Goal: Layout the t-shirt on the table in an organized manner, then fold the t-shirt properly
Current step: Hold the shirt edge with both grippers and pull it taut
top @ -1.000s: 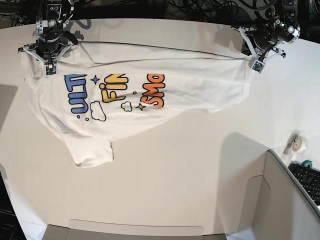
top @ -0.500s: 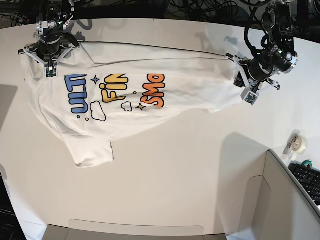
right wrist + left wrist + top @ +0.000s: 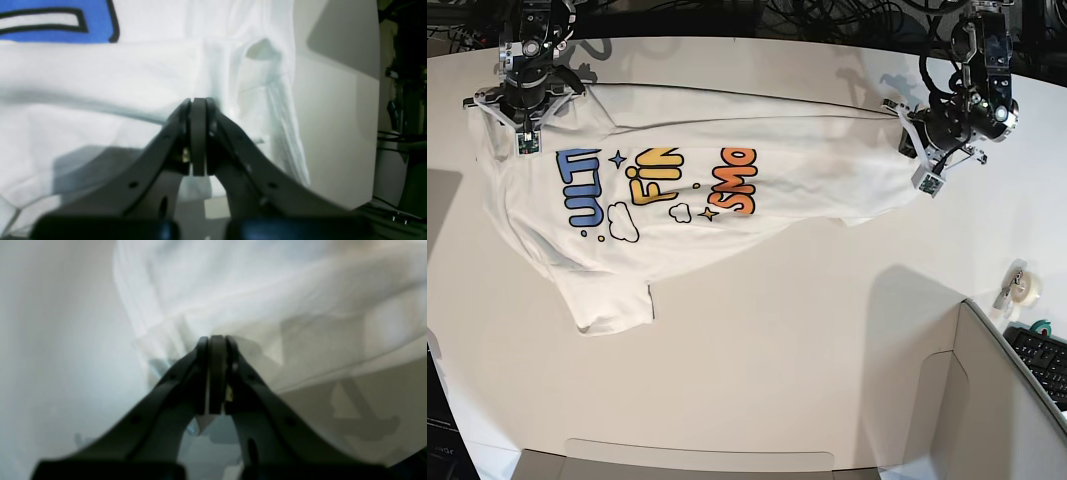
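Left wrist view: the left gripper has its jaws clenched together, tips pressed into blurred white cloth of the t-shirt. A sliver of pale fabric shows between the black fingers below the tips, so the jaws are pinching the t-shirt. The picture is too blurred to tell which hem or edge this is.

Right wrist view: the right gripper also has its jaws clenched, their tips buried in a bunched fold of the t-shirt. A blue letter outlined in black lies on the t-shirt beyond the jaws, to their left. Right of the t-shirt's edge the bare white surface shows.

Base view: the t-shirt lies printed side up across the far part of the surface, stretched sideways between the two arms. The right gripper grips the t-shirt's end nearest the blue lettering; the left gripper grips the opposite end, past the orange lettering. One sleeve sticks out from the t-shirt toward the near edge. Well apart from the t-shirt, beside a grey-white panel, sits a tape roll.
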